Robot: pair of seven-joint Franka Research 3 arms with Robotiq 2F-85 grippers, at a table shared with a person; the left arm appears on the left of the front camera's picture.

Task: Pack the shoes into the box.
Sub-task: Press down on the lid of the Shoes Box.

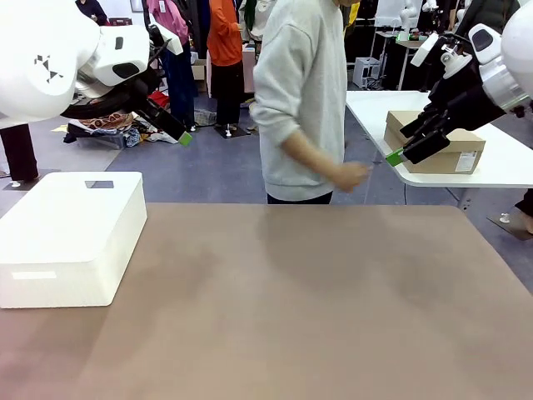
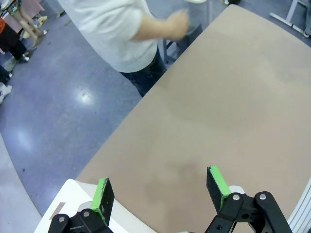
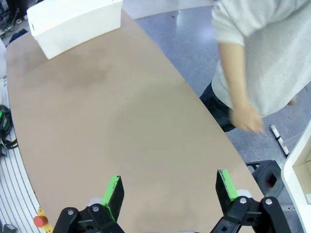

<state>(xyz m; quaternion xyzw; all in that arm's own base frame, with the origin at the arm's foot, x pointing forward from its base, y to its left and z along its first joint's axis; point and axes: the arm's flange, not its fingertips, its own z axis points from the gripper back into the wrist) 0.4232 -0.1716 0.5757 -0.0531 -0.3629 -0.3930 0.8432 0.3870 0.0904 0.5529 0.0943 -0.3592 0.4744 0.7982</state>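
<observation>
Both arms are hanging raised above the brown table [image 1: 300,300], and nothing of the task is lying on it. The left gripper [image 2: 160,189] is standing with its jaws spread wide and nothing between them; the right gripper [image 3: 170,187] is doing the same. A white plastic bin [image 1: 67,242] is sitting at the table's left edge. A person [image 1: 304,100] in a grey sweatshirt is standing at the far side, one hand [image 1: 350,175] blurred, perhaps swinging. The shoes are not on the table. A cardboard box [image 1: 437,142] is resting on another table behind the right arm; whether it is the shoebox is unclear. The risk here is an arm reaching out while the person is leaning in, striking that hand.
</observation>
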